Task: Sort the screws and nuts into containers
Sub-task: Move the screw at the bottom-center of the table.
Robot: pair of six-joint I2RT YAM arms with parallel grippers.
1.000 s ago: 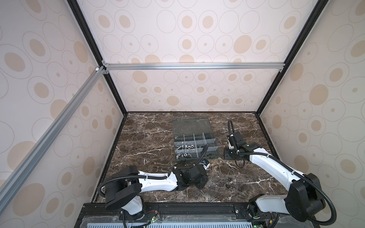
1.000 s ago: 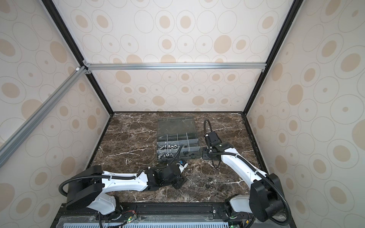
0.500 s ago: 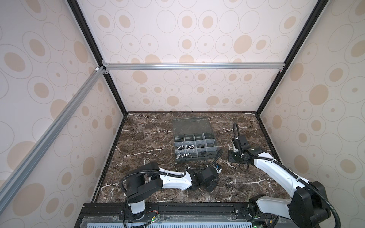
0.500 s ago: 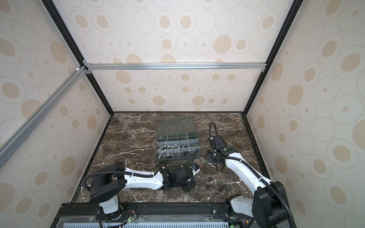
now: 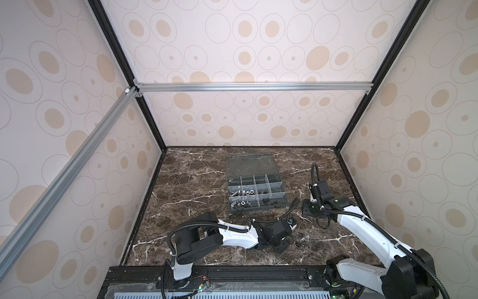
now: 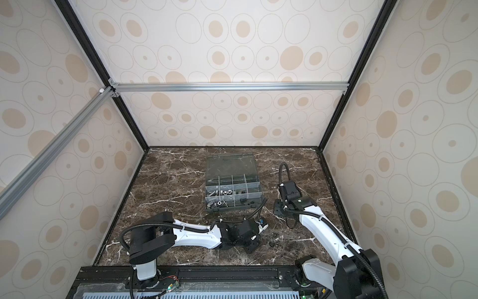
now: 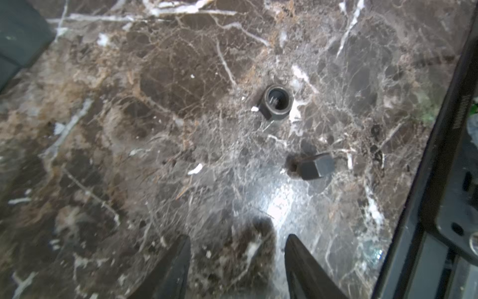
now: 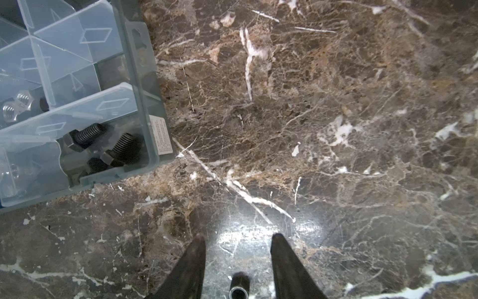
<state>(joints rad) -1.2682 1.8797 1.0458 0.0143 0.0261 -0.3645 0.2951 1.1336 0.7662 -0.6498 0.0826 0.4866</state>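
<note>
left gripper (image 7: 236, 239): jaws half-parted, empty, lined up on loose black nut (image 7: 276, 102) and black screw (image 7: 314, 165), 5 o'clock of organiser box (image 5: 256, 186) | right gripper (image 8: 238, 238): parted, tips bare, apparently standing clear at box's 4 o'clock

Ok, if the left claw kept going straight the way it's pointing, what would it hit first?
Probably bare marble tabletop: the open left claw tilts down at it. The black hex piece and the black nut lie just off that line, though depth is unclear.
</note>
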